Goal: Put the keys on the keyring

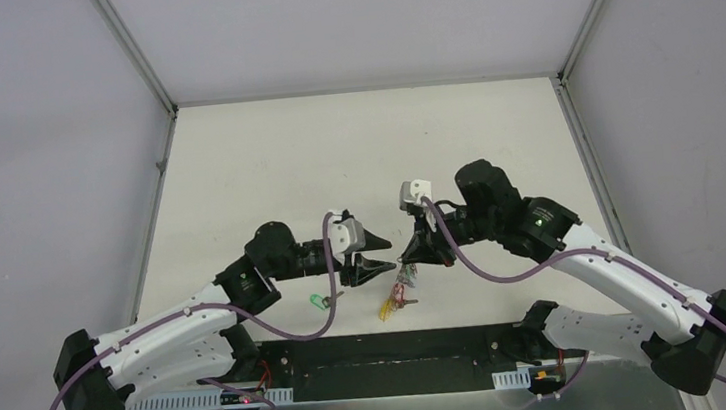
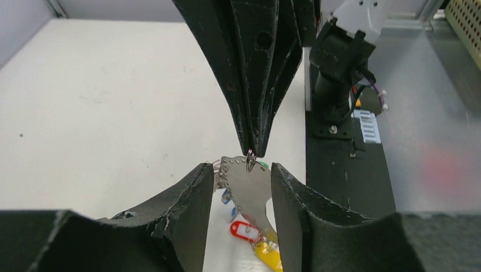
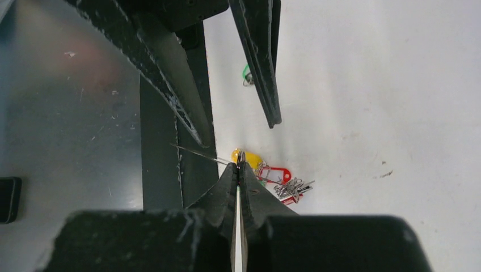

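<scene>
My right gripper (image 1: 409, 256) is shut on a small split ring (image 2: 250, 154) at the top edge of the keyring (image 2: 249, 187), which shows here as a thin flat grey metal piece with small holes along its edge. A sliver of green (image 2: 261, 165) shows behind the ring. Blue tags (image 2: 227, 198), a red tag (image 2: 244, 231) and a yellow tag (image 2: 266, 255) hang below it. My left gripper (image 1: 369, 255) is open, its fingers (image 2: 193, 198) either side of the keyring. A green-tagged key (image 1: 318, 300) lies apart on the table, also in the right wrist view (image 3: 246, 73).
The bunch of keys (image 3: 292, 190) with the red tag (image 3: 278, 173) and yellow tag (image 3: 249, 157) hangs above the white table near its front edge. A black base plate (image 1: 393, 348) runs along that edge. Metal frame posts (image 1: 139, 61) flank the table.
</scene>
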Tool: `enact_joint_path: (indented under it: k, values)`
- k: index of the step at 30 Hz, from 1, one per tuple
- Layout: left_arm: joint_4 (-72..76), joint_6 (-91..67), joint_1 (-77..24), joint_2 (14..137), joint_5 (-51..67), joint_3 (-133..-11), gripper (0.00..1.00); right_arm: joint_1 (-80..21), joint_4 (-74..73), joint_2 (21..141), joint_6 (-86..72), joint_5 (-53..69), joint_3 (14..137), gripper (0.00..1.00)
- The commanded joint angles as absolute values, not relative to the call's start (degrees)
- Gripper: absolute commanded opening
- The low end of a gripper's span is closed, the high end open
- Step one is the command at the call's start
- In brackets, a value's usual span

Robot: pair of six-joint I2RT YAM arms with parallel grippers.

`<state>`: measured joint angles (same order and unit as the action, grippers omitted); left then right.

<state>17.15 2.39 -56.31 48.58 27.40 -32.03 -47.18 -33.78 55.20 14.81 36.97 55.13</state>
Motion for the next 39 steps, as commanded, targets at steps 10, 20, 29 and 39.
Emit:
enact_joint_path:
  k: [10,20,29,39]
  values:
    - [9.9,7.08,-56.97,59.23,34.67,-40.11,0.35,-48.43,-42.81,60.34,16.96,35.6,63.07,0.0]
    - [11.78,6.04,-57.19,60.2,35.67,-40.05,0.19,-48.6,-41.57,60.37,16.26,36.25,62.41,0.0]
    - [12.91,5.06,-57.37,60.81,36.43,-40.58,0.15,-48.69,-41.04,60.57,15.56,36.08,62.1,0.0]
    - [14.83,4.38,-57.4,60.03,35.86,-39.62,0.0,-48.78,-40.7,60.31,15.81,35.67,61.6,0.05]
